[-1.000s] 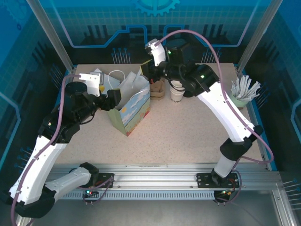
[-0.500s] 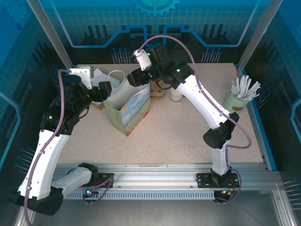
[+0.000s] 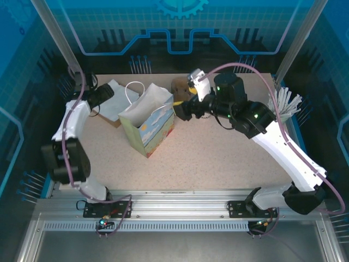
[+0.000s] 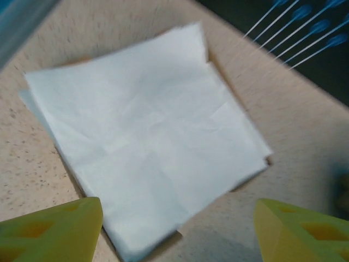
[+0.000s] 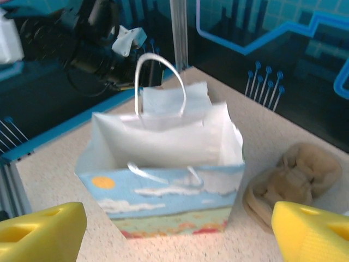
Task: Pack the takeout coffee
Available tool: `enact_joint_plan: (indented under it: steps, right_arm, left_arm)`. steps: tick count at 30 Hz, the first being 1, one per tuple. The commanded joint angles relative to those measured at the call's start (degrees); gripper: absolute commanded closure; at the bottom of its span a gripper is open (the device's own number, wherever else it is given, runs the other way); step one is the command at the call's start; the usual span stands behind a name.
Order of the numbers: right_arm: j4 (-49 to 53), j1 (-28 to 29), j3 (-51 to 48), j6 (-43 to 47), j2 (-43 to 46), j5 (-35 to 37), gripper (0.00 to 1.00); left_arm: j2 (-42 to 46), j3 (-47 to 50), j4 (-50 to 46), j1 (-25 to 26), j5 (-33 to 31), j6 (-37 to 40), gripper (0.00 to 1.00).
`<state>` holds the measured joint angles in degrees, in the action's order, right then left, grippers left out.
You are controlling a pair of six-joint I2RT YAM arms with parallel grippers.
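While the right pincer hangs spread wide at the paper bag's three o'clock, facing its open mouth, the left pincer, also spread, hovers over white napkins at the bag's ten o'clock. Whether the takeout coffee sits inside cannot be told, since the bag's front wall hides its bottom.

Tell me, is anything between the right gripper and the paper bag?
Nothing I can see. The right gripper, open, points straight at the paper bag; the brown cup holder sits off to the side.
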<state>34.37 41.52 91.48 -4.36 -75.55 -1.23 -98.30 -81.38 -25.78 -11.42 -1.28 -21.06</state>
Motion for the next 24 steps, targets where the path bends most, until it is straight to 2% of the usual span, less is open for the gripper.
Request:
enact_joint_plan:
  steps: [1, 6, 12, 19, 24]
  right_arm:
    - [-2.9, -1.1, -4.1, 1.0, 2.3, 3.6, 0.1]
    - [-3.3, -4.3, -8.8, 0.4, 5.4, 3.6, 0.09]
    - [-3.8, -6.9, -10.9, -0.6, 6.0, 1.7, 0.09]
    - [-3.9, -7.4, -11.2, -0.9, 5.2, 1.2, 0.09]
    - [-3.7, -7.4, -11.4, -1.4, 4.5, 0.7, 0.09]
  left_arm:
    - [-8.1, -7.2, -0.9, -0.8, -0.3, 0.8, 0.26]
    - [-21.6, -18.8, -7.1, -0.6, -1.0, 3.8, 0.27]
    - [-32.9, -30.9, -14.8, 0.9, -4.9, 8.7, 0.26]
    - [-37.6, -36.3, -18.8, 1.6, -5.0, 11.4, 0.34]
    - [-38.5, -36.9, -20.0, 1.7, -5.2, 12.6, 0.43]
